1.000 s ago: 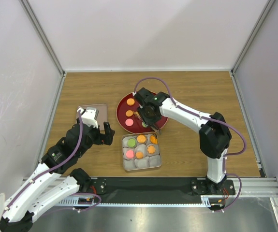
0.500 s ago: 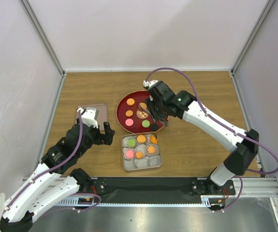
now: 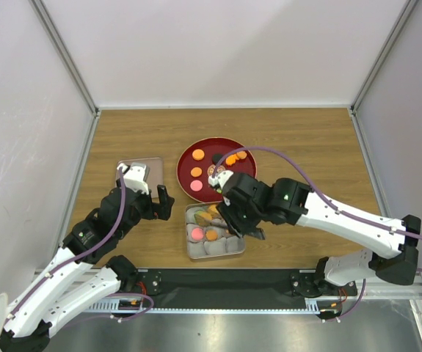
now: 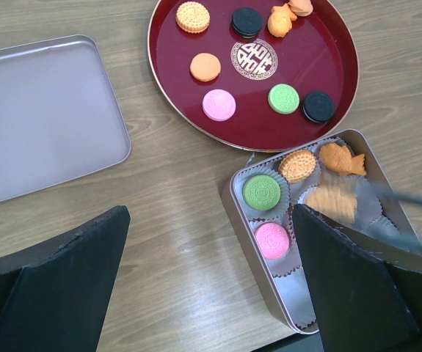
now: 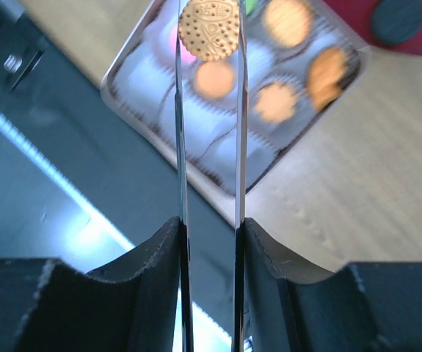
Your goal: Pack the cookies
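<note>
Here, right gripper (image 5: 209, 16) pinching a patterned brown cookie (image 5: 209, 31) with metal tongs above the square tin (image 4: 237, 194), left gripper (image 4: 207, 290) spread wide, empty, other cookies (image 4: 219, 105) on the red plate (image 4: 313, 59) at the tin's 12 o'clock.

Tray (image 4: 174, 88) deep red, thin gold rim, gold-and-white emblem (image 4: 247, 57) at centre
On tray: pink cookie (image 4: 219, 105), green cookie (image 4: 284, 98), black cookies (image 4: 246, 22), plain orange cookie (image 4: 205, 67), grid-patterned orange cookie (image 4: 193, 16)
Tin (image 4: 288, 312) silvery; paper cups (image 4: 284, 273) pale grey-white
Cookies in tin (image 4: 261, 192): one green, one pink, rest golden-orange
Lid (image 4: 42, 117) matte silver-grey
Table (image 4: 159, 220) light brown, wood grain
Tan cookie (image 5: 209, 29): dotted border, embossed motif
</note>
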Available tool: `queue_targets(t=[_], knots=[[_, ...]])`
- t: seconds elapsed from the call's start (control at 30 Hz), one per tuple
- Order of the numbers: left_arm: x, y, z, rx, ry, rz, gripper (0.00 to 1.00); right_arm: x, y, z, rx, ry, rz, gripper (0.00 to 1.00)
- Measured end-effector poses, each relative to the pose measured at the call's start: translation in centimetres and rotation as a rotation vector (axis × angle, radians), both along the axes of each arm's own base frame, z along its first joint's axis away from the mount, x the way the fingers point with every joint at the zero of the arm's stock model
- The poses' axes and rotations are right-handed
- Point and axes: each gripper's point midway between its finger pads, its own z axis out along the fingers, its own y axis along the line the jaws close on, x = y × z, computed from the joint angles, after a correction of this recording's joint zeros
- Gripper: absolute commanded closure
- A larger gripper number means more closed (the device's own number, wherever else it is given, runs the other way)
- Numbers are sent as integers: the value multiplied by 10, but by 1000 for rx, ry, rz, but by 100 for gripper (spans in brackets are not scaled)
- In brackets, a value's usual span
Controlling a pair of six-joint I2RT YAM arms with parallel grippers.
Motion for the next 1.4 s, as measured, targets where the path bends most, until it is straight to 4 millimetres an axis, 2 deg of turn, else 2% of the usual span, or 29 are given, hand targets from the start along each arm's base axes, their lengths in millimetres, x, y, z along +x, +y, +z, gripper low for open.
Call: queue_targets(t=[0.13, 0.33, 0.47, 0.67, 0.9, 1.4], knots=[[0, 0, 0, 0, 0, 0, 0, -26, -1, -4, 2, 46, 43, 72], [0, 0, 0, 0, 0, 0, 0, -44, -2, -22, -30, 99, 54, 72], [0, 0, 0, 0, 0, 0, 0, -53, 3, -27, -27, 115, 66, 71], [0, 0, 0, 0, 0, 0, 0, -58, 13, -31, -7, 124, 71, 69], [0, 0, 0, 0, 0, 0, 0, -61, 15, -43, -26, 149, 69, 66], [0, 0, 0, 0, 0, 0, 0, -65, 23, -45, 3, 167, 69, 56]])
